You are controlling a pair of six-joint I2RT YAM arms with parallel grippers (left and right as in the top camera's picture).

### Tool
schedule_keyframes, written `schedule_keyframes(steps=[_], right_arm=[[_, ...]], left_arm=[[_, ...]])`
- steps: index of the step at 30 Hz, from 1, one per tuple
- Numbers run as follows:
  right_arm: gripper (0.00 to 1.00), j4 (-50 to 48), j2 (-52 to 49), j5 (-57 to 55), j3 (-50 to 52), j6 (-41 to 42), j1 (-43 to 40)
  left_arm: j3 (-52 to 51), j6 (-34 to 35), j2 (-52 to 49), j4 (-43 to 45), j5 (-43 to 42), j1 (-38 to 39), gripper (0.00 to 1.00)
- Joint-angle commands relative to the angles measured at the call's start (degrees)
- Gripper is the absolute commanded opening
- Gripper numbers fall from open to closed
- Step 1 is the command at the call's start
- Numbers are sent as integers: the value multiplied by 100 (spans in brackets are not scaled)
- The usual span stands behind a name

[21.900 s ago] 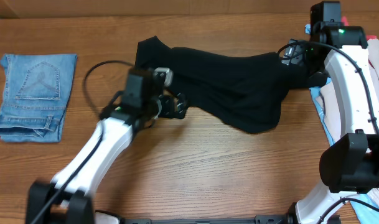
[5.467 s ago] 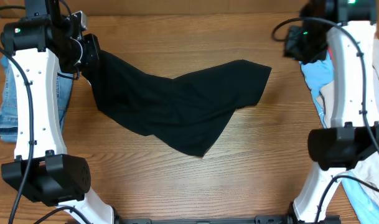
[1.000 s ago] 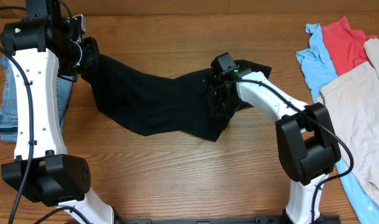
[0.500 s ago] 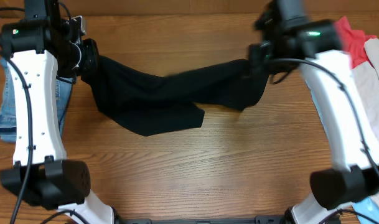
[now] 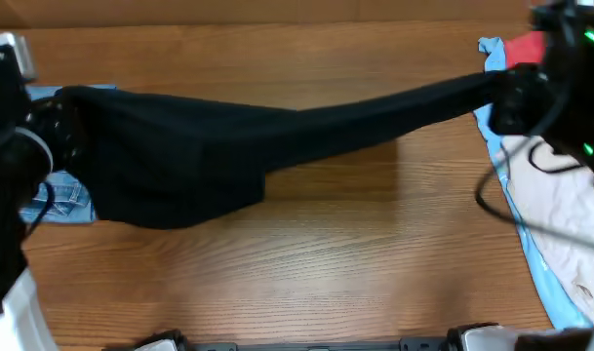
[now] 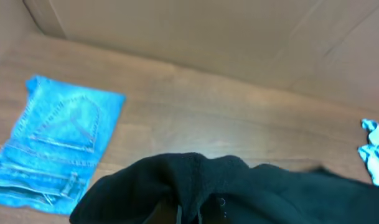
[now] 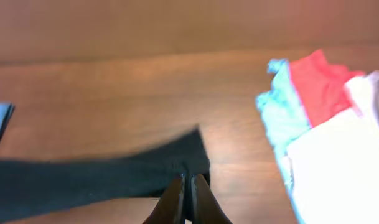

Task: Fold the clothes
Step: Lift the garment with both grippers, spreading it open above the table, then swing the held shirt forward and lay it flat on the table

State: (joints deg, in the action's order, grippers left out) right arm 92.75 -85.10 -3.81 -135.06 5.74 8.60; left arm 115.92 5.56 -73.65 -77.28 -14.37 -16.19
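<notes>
A black garment [image 5: 228, 141], one of the clothes, hangs stretched in a long band across the table, wider and drooping at its left end. My left gripper [image 5: 64, 127] is shut on its left end; in the left wrist view the fabric [image 6: 239, 190] bunches over the fingers [image 6: 180, 213] and hides most of them. My right gripper [image 5: 498, 96] is shut on the narrow right end; the right wrist view shows both fingers [image 7: 175, 200] pinching the black cloth [image 7: 102, 180] above the wooden table [image 7: 114, 93].
Folded blue jeans [image 6: 58, 143] lie at the table's left, partly under the hanging cloth [image 5: 58, 203]. A pile of other clothes sits at the right: a red piece [image 7: 320, 81], a light blue one [image 7: 279, 115] and a pale one [image 5: 560, 214].
Both arms have risen toward the camera. The right gripper has pulled its end of the black garment far to the right, and the cloth now hangs taut between the two grippers.
</notes>
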Motion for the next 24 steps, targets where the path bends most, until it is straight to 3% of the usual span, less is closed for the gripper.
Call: schedule_keyframes(steps=[1,4,9,12,15,20,24], right_arm=[[4,-376,323,-522,-153,61,-33],[4,-551,140,-540,-151,39,-103],[4,-765,-1014,-428,-151,44,-319],[4,-1285,-1969,-24,-151,0,-503],[4,-2363,-2870,520,-151,4,-737],[4,-3414,-2828,564,-422,413,-975],[4,-3263,-2708,564,-1180,542,-1152]], left_arm=[[61,28,295,291,-22,-39,4],[59,155,79,485,-28,-35,4],[59,240,-981,1032,-579,-24,4],[59,245,-1943,1757,-815,116,4],[63,697,-2916,2863,-872,271,4],[459,1591,-3252,5003,-1722,232,4],[1648,1449,-3239,4750,-1725,229,4]])
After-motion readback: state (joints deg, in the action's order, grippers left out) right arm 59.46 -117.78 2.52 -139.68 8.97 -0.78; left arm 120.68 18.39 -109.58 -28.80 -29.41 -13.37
